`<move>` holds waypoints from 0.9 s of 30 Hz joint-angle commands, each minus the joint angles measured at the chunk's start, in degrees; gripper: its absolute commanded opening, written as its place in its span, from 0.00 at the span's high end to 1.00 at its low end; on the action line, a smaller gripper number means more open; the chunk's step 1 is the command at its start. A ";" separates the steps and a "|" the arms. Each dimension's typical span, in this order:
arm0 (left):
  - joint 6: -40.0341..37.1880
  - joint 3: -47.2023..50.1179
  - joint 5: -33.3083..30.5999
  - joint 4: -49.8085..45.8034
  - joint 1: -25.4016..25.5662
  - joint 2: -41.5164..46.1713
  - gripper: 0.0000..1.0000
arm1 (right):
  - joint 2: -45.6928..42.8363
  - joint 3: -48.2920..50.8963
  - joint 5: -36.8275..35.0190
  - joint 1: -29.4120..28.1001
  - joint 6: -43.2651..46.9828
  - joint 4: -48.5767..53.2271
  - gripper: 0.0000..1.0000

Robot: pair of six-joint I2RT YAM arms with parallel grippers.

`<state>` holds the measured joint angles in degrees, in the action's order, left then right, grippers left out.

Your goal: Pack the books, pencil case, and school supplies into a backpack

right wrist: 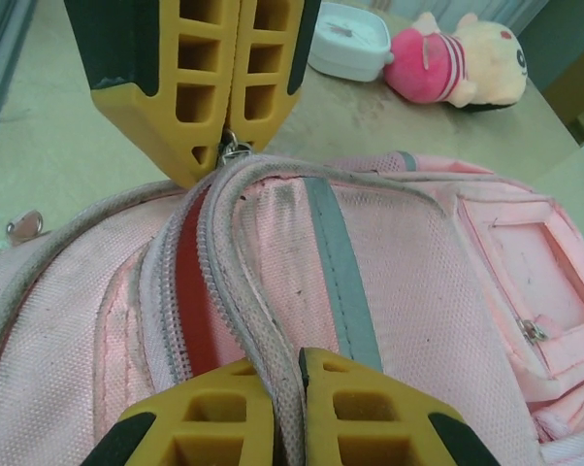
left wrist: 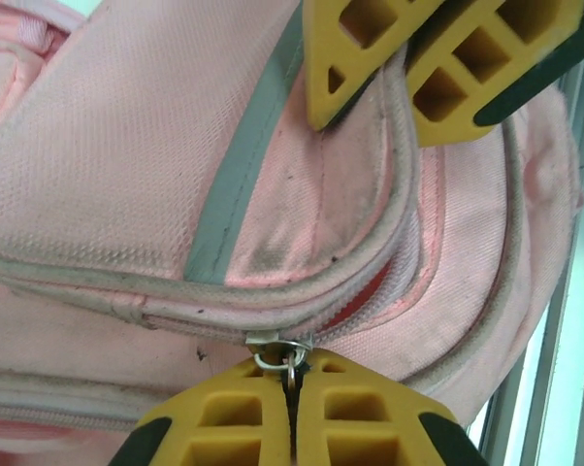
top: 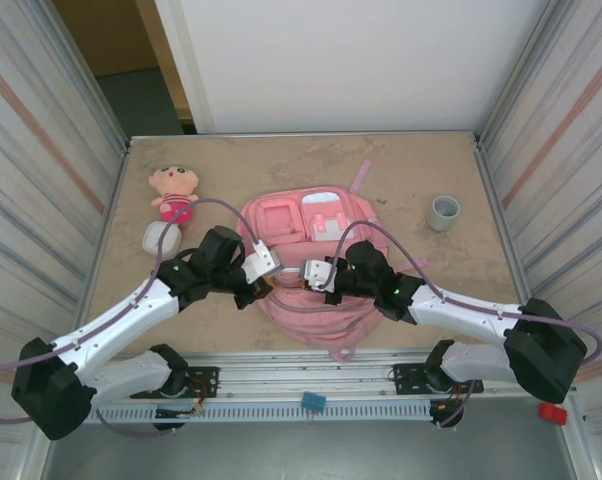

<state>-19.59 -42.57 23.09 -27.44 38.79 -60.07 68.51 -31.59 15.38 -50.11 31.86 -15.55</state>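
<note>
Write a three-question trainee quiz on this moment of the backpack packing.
1. True or false: the left gripper is shut on the zipper pull of the backpack.
2. The right gripper pinches: A) a book B) the backpack's piped edge C) nothing, it is open.
3. Fill in: in the top view the plush doll lies to the ___ of the backpack.
Key: 1 true; 2 B; 3 left.

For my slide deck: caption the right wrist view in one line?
Right pincer clamps the pink backpack's piped seam; left pincer pinches its zipper pull.
</note>
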 commanded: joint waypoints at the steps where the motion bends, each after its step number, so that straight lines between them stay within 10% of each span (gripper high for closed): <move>1: 0.80 0.50 9.41 0.57 2.44 0.86 0.95 | 0.14 0.84 -2.44 1.27 -2.47 -3.91 1.00; 10: 7.53 -0.97 12.30 10.50 8.85 -4.73 0.93 | 3.60 -0.68 -1.06 0.25 -2.41 -7.13 1.00; 15: 6.54 -1.53 6.80 10.21 9.59 -4.74 0.71 | 0.17 1.19 1.66 1.74 -1.90 -5.74 1.00; 19: -2.30 -1.44 0.79 5.90 9.63 0.42 0.43 | -3.78 -0.04 10.91 5.99 3.70 6.66 1.00; 27: -25.83 1.00 -9.99 7.71 9.51 5.39 0.29 | -6.14 -3.76 21.36 12.25 15.23 22.09 1.00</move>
<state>-34.04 -42.39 17.96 -21.63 48.29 -53.80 63.81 -32.51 31.00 -39.33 41.43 -0.58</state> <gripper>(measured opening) 0.705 0.109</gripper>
